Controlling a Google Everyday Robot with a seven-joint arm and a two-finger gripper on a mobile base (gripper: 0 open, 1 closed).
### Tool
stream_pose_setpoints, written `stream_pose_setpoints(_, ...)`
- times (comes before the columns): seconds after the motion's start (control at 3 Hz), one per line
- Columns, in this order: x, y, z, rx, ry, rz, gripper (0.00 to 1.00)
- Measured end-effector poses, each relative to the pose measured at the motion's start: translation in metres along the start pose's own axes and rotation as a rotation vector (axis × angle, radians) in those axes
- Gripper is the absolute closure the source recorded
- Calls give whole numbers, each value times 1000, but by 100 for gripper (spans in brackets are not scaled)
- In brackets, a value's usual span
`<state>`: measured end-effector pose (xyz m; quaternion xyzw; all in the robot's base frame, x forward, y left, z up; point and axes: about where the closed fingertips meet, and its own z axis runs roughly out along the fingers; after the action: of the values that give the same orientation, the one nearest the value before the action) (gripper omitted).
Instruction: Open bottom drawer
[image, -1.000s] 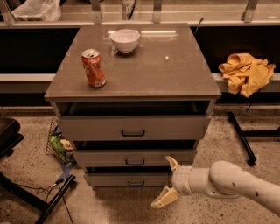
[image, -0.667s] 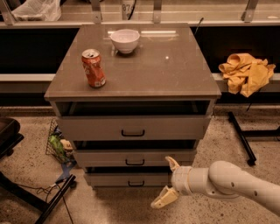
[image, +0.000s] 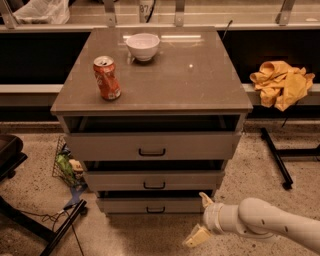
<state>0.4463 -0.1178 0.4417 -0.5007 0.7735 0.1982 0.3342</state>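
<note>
The cabinet (image: 150, 102) has three grey-beige drawers. The bottom drawer (image: 150, 205) is the lowest and narrowest front, near the floor, with a small black bar handle (image: 155, 210). Its front stands about level with the drawers above. My gripper (image: 199, 220) is at the lower right on a white arm, open, with one fingertip (image: 205, 199) near the drawer's right end and the other (image: 192, 241) lower, above the floor. It holds nothing and is right of the handle.
A red can (image: 107, 78) and a white bowl (image: 143, 46) stand on the cabinet top. A yellow cloth (image: 281, 83) lies on a ledge at right. A wire basket (image: 66, 167) and black legs (image: 60, 227) are at the left, a black stand (image: 276, 157) at the right.
</note>
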Motion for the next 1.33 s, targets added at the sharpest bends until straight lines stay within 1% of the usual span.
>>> stream_pose_setpoints(0.33, 36, -10, 19, 12, 12, 7, 0)
stream_pose_setpoints(0.67, 43, -10, 26, 10, 10, 15, 0)
stream_pose_setpoints(1.0, 46, -12, 41, 4, -7, 16, 0)
stream_pose_setpoints(1.33, 62, -23, 95, -13, -54, 25, 0)
